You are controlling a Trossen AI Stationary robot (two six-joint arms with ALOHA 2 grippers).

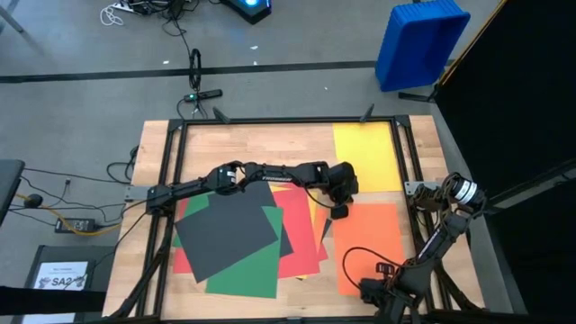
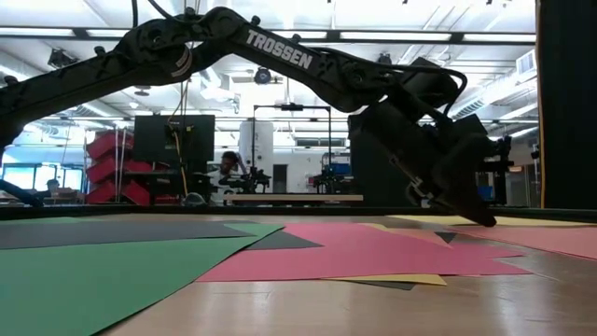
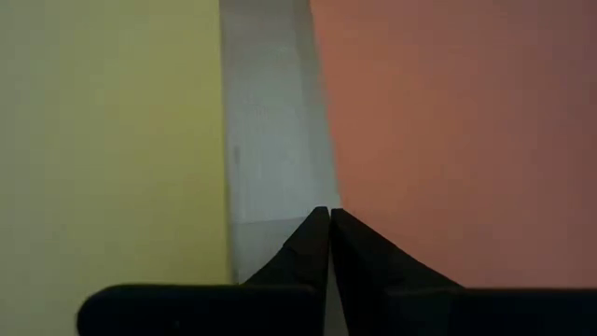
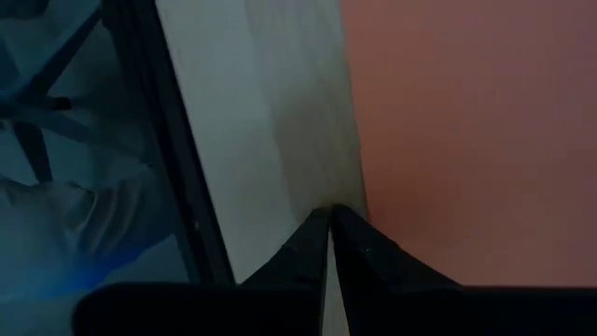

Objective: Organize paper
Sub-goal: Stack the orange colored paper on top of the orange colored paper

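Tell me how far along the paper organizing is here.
Early. Done: a yellow sheet and an orange sheet lie apart. In hand: nothing; the left gripper, shut, sits between them. Left: the mixed black, green, red pile. The right gripper is moving at the near edge.

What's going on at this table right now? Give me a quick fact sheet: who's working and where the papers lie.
working arm: left end effector, fingers shut, reaching over the table's middle, at the edge of the orange sheet
also working: right end effector, fingers shut, moving at the near edge of the orange sheet
pile: dark grey sheet on top, over green sheet and red sheet
set apart: yellow sheet, far right corner
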